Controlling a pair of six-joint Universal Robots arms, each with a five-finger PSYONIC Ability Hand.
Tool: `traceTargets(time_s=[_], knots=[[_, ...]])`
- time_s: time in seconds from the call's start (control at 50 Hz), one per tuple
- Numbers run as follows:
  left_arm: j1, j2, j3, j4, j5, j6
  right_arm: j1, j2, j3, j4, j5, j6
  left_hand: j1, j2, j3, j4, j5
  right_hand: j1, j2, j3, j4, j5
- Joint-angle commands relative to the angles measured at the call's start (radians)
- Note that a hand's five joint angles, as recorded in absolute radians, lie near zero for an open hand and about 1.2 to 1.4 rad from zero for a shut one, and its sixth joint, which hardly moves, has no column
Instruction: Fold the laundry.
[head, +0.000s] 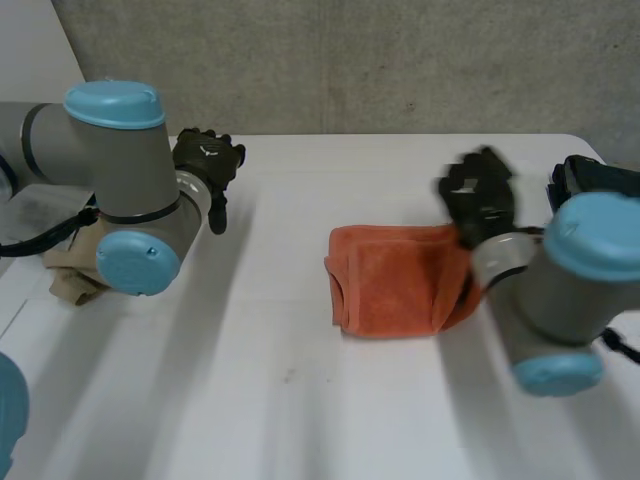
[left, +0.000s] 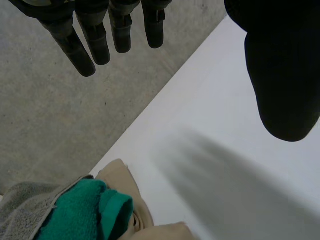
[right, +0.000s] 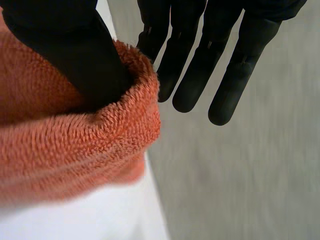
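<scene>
Now, on the white table (head: 300, 400) your orange towel (head: 395, 280) lies folded, right hand (head: 480, 200) at its right edge, fingers straight, gripping it. Flatten that rolled edge before withdrawing (right wrist view catches the thumb (right: 75, 55) tucked in it). Left hand (head: 208, 160) hovers open; its wrist view reveals a waiting laundry pile (left: 85, 210).

The left arm (head: 110, 160) reaches in from the side with its elbow bent, and the left hand (head: 208, 165) hangs above the far part of the worktop, fingers (left: 85, 47) straight and thumb (left: 282, 75) held wide of them. The right arm (head: 560, 290) points forward. The right hand (head: 480, 200) is raised, its fingers straight, close together and well apart from its thumb.
</scene>
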Motion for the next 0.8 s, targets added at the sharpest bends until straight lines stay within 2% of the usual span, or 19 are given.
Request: traceTargets(time_s=[0.02,0.08,0.1,0.12,0.14,0.18,0.2,0.26,0.32,0.4,0.44,0.5,0.6,0.72,0.8], knots=[[-0.017,0.049,-0.05,-0.003,-0.008,-0.039,0.153,0.08,0.074,-0.116,-0.183,-0.015,-0.026,-0.029,-0.038,-0.025,-0.047,0.326,0.216,0.207,0.196,0.219],[-0.02,0.069,-0.076,0.002,-0.005,-0.053,0.152,0.109,0.08,-0.07,-0.193,-0.018,-0.026,-0.029,-0.038,-0.025,-0.047,0.27,0.161,0.152,0.141,0.163],[-0.022,0.072,-0.079,0.005,-0.001,-0.055,0.149,0.109,0.082,-0.059,-0.198,-0.016,-0.026,-0.029,-0.038,-0.025,-0.047,0.011,-0.099,-0.107,-0.119,-0.096],[-0.023,0.075,-0.082,0.009,0.002,-0.053,0.141,0.102,0.088,-0.047,-0.206,-0.006,-0.026,-0.029,-0.038,-0.025,-0.047,-0.552,-0.662,-0.671,-0.682,-0.66],[-0.023,0.077,-0.081,0.011,0.005,-0.052,0.137,0.097,0.093,-0.043,-0.213,0.005,-0.026,-0.029,-0.038,-0.025,-0.047,-0.686,-0.796,-0.805,-0.816,-0.793],[-0.028,0.075,-0.079,0.016,0.008,-0.052,0.12,0.077,0.103,-0.048,-0.236,0.045,-0.026,-0.029,-0.038,-0.025,-0.047,-0.731,-0.841,-0.85,-0.861,-0.839],[-0.032,0.074,-0.067,0.022,0.011,-0.052,0.095,0.036,0.105,-0.048,-0.259,0.104,-0.026,-0.029,-0.038,-0.025,-0.047,-0.865,-0.975,-0.984,-0.995,-0.972],[-0.042,0.068,-0.04,0.031,0.014,-0.058,0.065,-0.039,0.097,-0.045,-0.278,0.232,-0.026,-0.029,-0.038,-0.025,-0.047,-0.896,-1.005,-1.014,-1.026,-1.003],[-0.062,0.054,0.009,0.039,0.017,-0.062,0.011,-0.106,0.057,-0.027,-0.275,0.434,-0.026,-0.029,-0.038,-0.025,-0.047,-0.896,-1.005,-1.014,-1.026,-1.003],[-0.104,0.017,0.083,0.043,0.044,-0.084,-0.083,-0.089,-0.024,0.09,-0.273,0.684,-0.026,-0.029,-0.038,-0.025,-0.047,-0.896,-1.005,-1.014,-1.026,-1.003],[-0.135,-0.019,0.138,0.039,0.092,-0.104,-0.118,-0.052,-0.088,0.184,-0.279,0.776,-0.026,-0.029,-0.038,-0.025,-0.047,-0.896,-1.005,-1.014,-1.026,-1.003],[-0.178,-0.078,0.215,0.029,0.158,-0.14,-0.149,0.005,-0.18,0.339,-0.298,0.847,-0.026,-0.029,-0.038,-0.025,-0.047,-0.896,-1.005,-1.014,-1.026,-1.003],[-0.238,-0.168,0.331,-0.038,0.206,-0.217,-0.188,0.089,-0.28,0.502,-0.339,0.864,-0.026,-0.029,-0.038,-0.025,-0.047,-0.896,-1.005,-1.014,-1.026,-1.003],[-0.289,-0.283,0.463,-0.122,0.184,-0.257,-0.224,0.166,-0.346,0.57,-0.368,0.884,-0.026,-0.029,-0.038,-0.025,-0.047,-0.896,-1.005,-1.014,-1.026,-1.003],[-0.304,-0.349,0.533,-0.179,0.132,-0.257,-0.232,0.206,-0.361,0.579,-0.371,0.889,-0.026,-0.029,-0.038,-0.025,-0.047,-0.896,-1.005,-1.014,-1.026,-1.003]])
